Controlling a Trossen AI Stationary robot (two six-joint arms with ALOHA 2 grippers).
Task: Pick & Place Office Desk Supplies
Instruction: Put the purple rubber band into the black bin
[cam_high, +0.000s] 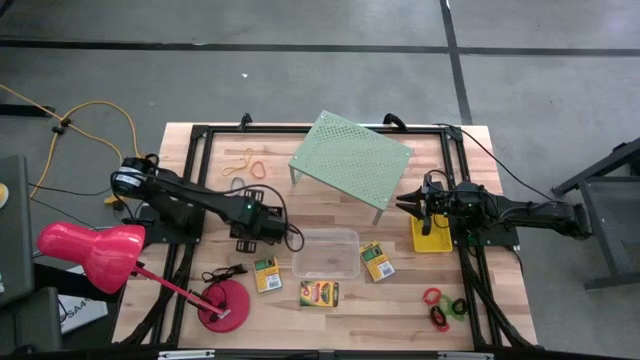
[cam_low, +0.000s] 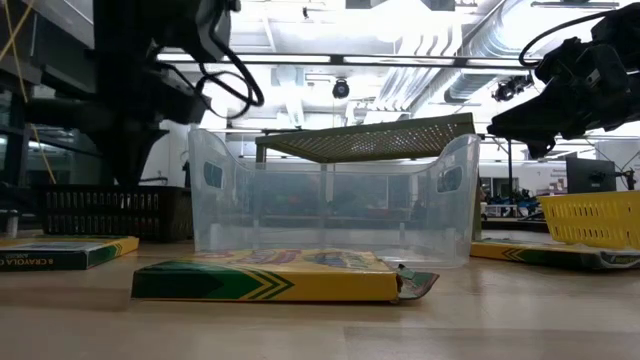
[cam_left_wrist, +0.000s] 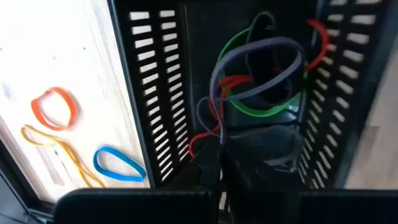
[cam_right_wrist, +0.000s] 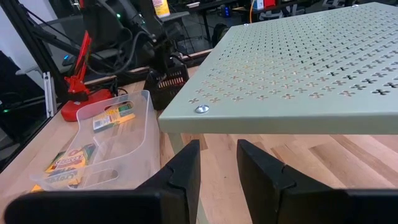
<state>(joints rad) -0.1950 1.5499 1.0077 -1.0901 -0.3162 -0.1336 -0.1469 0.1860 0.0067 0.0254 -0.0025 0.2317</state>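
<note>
**Left gripper in mesh tray, right gripper over basket**

High view: the left gripper (cam_high: 243, 232) is seen over the black mesh tray (cam_high: 240, 243), left of the clear tub (cam_high: 326, 253). The right gripper (cam_high: 408, 205) is held above the yellow basket (cam_high: 432, 240), beside the green perforated shelf (cam_high: 351, 159). Three crayon boxes (cam_high: 319, 293) are laid around the tub; rings (cam_high: 433, 296) are grouped near the table's right front, rubber bands (cam_high: 248, 166) at the back left.

Low view: one crayon box is placed in front of the tub, the basket at right.

Left wrist view: fingers are pressed together; whether a band is pinched cannot be told. Coloured bands (cam_left_wrist: 261, 74) are piled in the tray, three more (cam_left_wrist: 55, 106) left outside on the wood.

Right wrist view: fingers (cam_right_wrist: 186, 171) are held apart, nothing between them.
</note>
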